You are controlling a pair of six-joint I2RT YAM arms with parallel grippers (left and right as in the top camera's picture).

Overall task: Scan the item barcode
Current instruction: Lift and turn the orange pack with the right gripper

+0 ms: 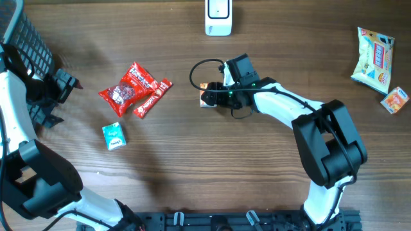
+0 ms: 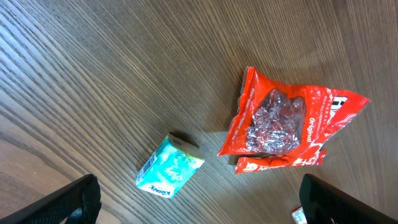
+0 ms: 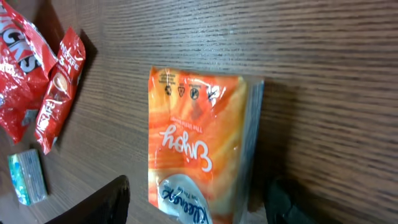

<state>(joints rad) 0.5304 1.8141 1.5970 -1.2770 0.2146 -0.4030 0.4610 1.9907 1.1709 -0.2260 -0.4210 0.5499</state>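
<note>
An orange tissue pack [image 3: 196,146] lies flat on the wooden table, printed side up. My right gripper [image 3: 196,205] stands open astride its near end, one finger on each side and a gap at both. In the overhead view this gripper [image 1: 210,96] covers most of the pack [image 1: 204,97]. A white scanner [image 1: 218,17] stands at the table's far edge, apart from the pack. My left gripper [image 1: 61,90] hangs wide open at the far left with nothing between its fingers [image 2: 68,202].
A red snack bag [image 1: 127,90], a red sachet [image 1: 153,97] and a teal tissue pack [image 1: 113,136] lie left of centre. A pale chip bag [image 1: 374,59] and a small orange packet [image 1: 394,101] lie far right. A black mesh basket [image 1: 29,38] stands at top left.
</note>
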